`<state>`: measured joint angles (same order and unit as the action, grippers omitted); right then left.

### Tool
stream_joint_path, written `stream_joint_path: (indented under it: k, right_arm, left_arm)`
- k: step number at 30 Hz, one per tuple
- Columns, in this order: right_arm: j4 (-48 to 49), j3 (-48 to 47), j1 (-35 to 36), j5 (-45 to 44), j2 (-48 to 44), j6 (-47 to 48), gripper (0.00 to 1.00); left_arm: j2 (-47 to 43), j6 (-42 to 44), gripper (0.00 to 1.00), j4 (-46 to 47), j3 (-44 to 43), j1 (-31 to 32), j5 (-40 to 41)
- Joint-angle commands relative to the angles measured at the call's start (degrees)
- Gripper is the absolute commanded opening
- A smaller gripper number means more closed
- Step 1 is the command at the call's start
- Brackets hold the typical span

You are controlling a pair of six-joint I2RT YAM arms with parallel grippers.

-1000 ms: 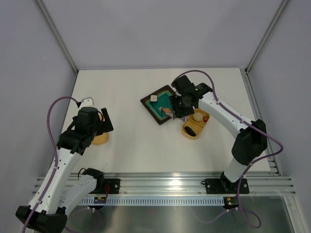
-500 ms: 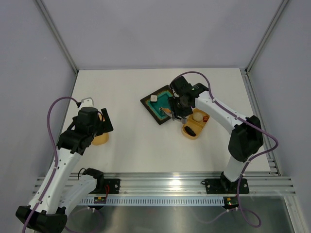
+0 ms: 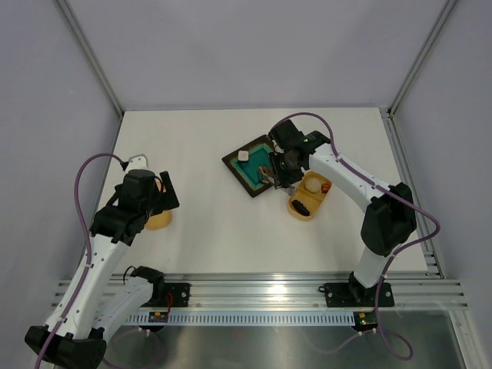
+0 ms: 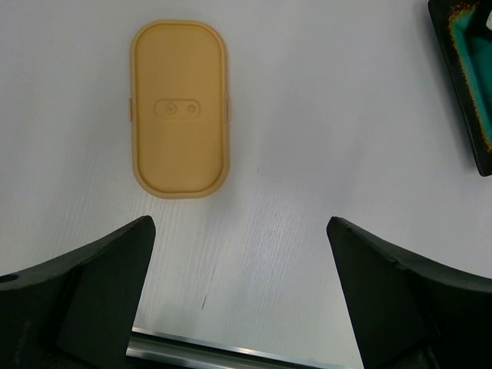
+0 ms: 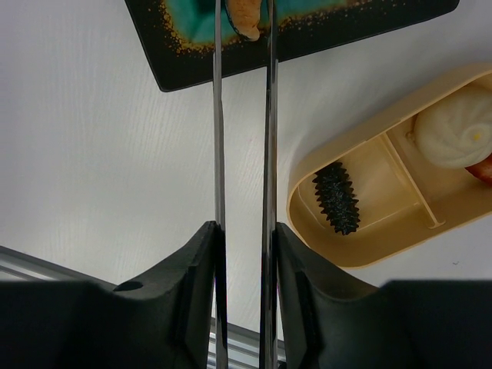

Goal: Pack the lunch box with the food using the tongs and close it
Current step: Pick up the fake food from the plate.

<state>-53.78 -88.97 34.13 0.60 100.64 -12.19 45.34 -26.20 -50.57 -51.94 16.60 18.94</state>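
Two jaws spread wide, my left gripper (image 4: pixel 238 231) hung above the yellow-orange lid (image 4: pixel 178 119), which the arm largely hid from the overhead camera. My right gripper (image 5: pixel 242 246) squeezed the tongs (image 5: pixel 269 115), their tips cut off by the frame edge over the teal plate (image 5: pixel 184 61), an orange slice (image 5: pixel 244 19) between them; whether pinched, I could not tell. Just beside the plate sat the lunch box (image 5: pixel 323 254), a dark piece (image 5: pixel 337 198) in one compartment, a beige ball (image 5: pixel 453 131) and a half-cropped reddish bit (image 5: pixel 484 165) in the other.
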Motion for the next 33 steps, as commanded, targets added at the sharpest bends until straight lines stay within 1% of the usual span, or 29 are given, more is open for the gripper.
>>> stream_joint_path:
  k: [1,3,5,6,10,12,15,33]
  right_arm:
    - [0.4,-3.3,-0.4,0.2,-1.4,0.3,0.23]
    - [0.5,-3.7,-0.3,-0.2,-1.8,0.0,0.17]
    - [0.6,-4.0,-0.4,-0.3,-2.0,-0.5,0.15]
    - [0.9,-4.0,-0.4,-0.3,-2.1,-0.6,0.11]
    - [1.5,-4.7,-0.3,-0.3,-2.8,-1.6,0.03]
    - [1.6,-5.2,-0.3,-0.3,-3.2,-2.1,0.00]
    - [1.4,-5.7,-0.4,-2.1,-3.6,-2.8,0.00]
    - [2.4,-4.5,-0.3,-3.9,-6.1,-4.6,0.00]
  left_arm:
    - [-0.3,-0.4,0.99,2.0,-1.3,0.1,0.7]
    - [-0.3,-0.4,0.99,2.1,-1.2,0.1,0.7]
    - [-0.2,-0.4,0.99,2.1,-1.3,0.1,0.6]
    - [-0.2,-0.3,0.99,2.1,-1.3,0.0,0.6]
    - [-0.3,-0.2,0.99,2.2,-1.3,0.0,0.7]
    - [-0.3,-0.1,0.99,2.1,-1.3,0.1,0.7]
    - [-0.4,-0.1,0.99,2.1,-1.1,0.0,0.8]
    - [-0.5,0.4,0.99,2.4,-0.5,0.0,1.4]
